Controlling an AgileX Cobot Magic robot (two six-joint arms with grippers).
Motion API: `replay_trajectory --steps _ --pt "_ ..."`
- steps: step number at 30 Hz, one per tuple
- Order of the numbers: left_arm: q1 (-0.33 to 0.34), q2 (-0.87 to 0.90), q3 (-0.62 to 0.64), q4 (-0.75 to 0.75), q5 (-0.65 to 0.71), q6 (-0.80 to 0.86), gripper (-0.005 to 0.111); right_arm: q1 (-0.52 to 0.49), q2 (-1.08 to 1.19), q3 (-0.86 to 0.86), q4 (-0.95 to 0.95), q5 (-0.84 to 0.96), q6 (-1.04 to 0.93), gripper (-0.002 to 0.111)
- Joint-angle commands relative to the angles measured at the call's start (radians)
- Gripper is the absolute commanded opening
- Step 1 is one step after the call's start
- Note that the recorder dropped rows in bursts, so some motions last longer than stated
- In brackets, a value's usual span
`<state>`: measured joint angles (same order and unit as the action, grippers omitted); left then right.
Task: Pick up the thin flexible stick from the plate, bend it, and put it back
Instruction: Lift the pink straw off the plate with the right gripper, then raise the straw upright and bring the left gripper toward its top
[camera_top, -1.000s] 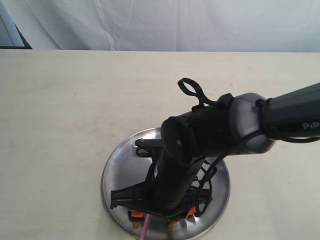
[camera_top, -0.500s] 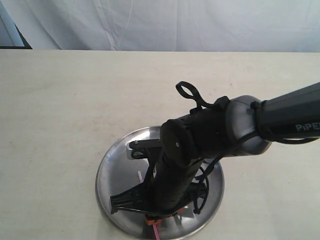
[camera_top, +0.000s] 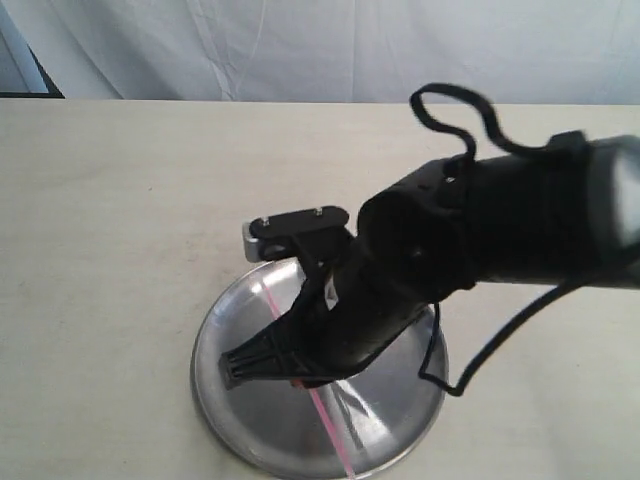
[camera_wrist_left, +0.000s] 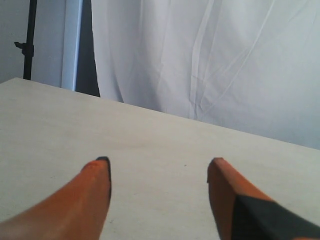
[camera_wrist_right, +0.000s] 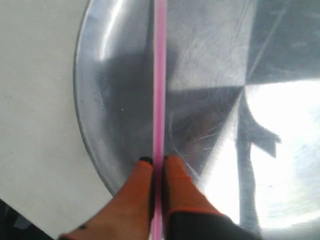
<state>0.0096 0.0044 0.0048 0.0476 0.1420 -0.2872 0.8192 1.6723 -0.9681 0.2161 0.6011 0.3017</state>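
Fingers (camera_wrist_right: 135, 187) of the right gripper (camera_wrist_right: 156, 161) are clamped together on the thin flexible stick (camera_wrist_right: 159, 75). The stick runs straight out from the tips, over the plate (camera_wrist_right: 110, 100); can't tell if it touches the metal. In the exterior view it crosses the plate diagonally from the far-left rim to the near rim, and the right arm's body covers its middle.

Edges: the plate's near rim sits almost at the bottom of the exterior frame, so little room shows on that side. Worktop (camera_top: 120, 200) runs wide to the left of the plate and on to its far edge, which meets a white cloth backdrop (camera_top: 300, 50). A loose black cable (camera_top: 500, 340) hangs off the arm past the plate's right rim.

Left gripper (camera_wrist_left: 159, 167): orange fingers apart, worktop showing between them.
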Motion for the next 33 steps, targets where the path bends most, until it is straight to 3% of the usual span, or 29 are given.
replay_trajectory --steps 1,8,10,12,13,14,15,16,17,20,22,24,28,29,33 --pt "-0.003 -0.004 -0.005 0.002 -0.009 -0.001 0.056 0.002 -0.151 0.004 -0.149 0.045 0.031 -0.001" --pt "-0.003 -0.004 -0.005 0.058 -0.02 -0.001 0.056 0.002 -0.373 0.006 -0.168 0.149 0.004 -0.001" --pt "-0.003 -0.004 -0.005 0.022 -0.208 -0.03 0.056 0.002 -0.46 0.006 -0.189 0.189 0.002 -0.001" --pt "-0.003 -0.004 -0.005 -0.114 -0.549 -0.305 0.056 0.002 -0.547 0.006 -0.216 0.243 0.006 -0.001" --pt "-0.003 -0.004 -0.005 -0.125 -0.599 -0.359 0.056 0.002 -0.593 0.006 -0.237 0.269 0.022 -0.001" --pt "-0.003 -0.004 -0.02 -0.068 -0.508 -0.422 0.056 0.002 -0.636 0.006 -0.259 0.289 0.05 -0.001" --pt "-0.003 -0.004 -0.051 0.074 -0.325 -0.519 0.056 0.002 -0.68 0.008 -0.279 0.307 0.076 -0.001" --pt "-0.003 -0.004 -0.073 0.236 -0.229 -0.669 0.056 0.002 -0.727 0.013 -0.293 0.318 0.092 -0.001" --pt "-0.003 0.004 -0.075 0.308 -0.23 -0.778 0.056 0.002 -0.749 0.02 -0.297 0.324 0.098 -0.001" --pt "-0.003 0.185 -0.106 0.749 -0.598 -1.131 0.056 0.002 -0.844 0.139 -0.28 0.33 0.164 -0.001" --pt "-0.003 0.376 -0.199 0.938 -0.695 -1.295 0.056 0.002 -0.874 0.253 -0.197 0.282 0.164 -0.001" --pt "-0.003 0.589 -0.338 1.051 -0.812 -1.385 0.056 0.002 -0.896 0.344 -0.097 0.171 0.162 -0.001" --pt "-0.003 1.023 -0.551 1.306 -1.324 -1.596 0.056 0.002 -0.902 0.428 0.027 -0.018 0.041 -0.001" --pt "-0.003 1.123 -0.572 1.319 -1.363 -1.616 0.056 0.002 -0.902 0.442 0.039 -0.056 0.013 -0.001" --pt "-0.053 1.243 -0.573 1.325 -1.363 -1.751 0.056 0.002 -0.898 0.446 0.093 -0.154 -0.084 -0.001"
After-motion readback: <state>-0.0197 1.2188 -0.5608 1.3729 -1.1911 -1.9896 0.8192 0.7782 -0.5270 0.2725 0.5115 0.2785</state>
